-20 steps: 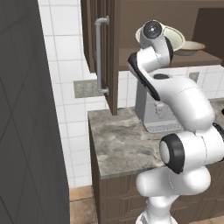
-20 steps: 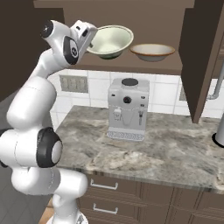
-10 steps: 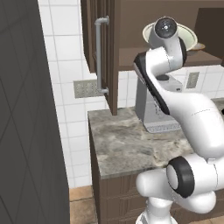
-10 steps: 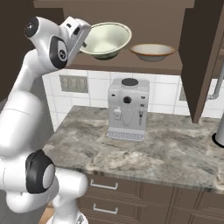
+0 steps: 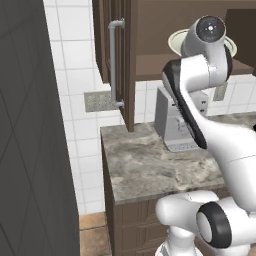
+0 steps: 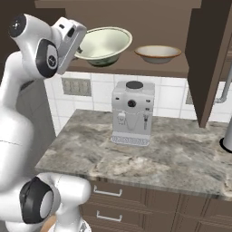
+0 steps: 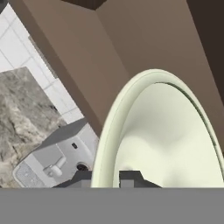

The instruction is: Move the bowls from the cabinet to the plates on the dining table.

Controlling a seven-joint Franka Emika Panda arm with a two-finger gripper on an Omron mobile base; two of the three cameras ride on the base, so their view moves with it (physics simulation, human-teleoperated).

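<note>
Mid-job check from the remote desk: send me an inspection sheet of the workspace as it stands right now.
Surface: mottled stone counter, bare apart from the machine and a grey cylinder with a black base.
Job's things: cream-white bowl at the open cabinet shelf's front edge; tan bowl sits beside it on the shelf, apart.
Clutter: grey coffee machine on the counter under the shelf; grey cylinder at the counter's right.
Tool: tool pinches the cream-white bowl's rim, one tip inside, one outside.
Cables: nothing seen.
Surroundings: white tiled wall, outlet plate, cabinet door swung open with silver bar handle, brown drawers below.
</note>
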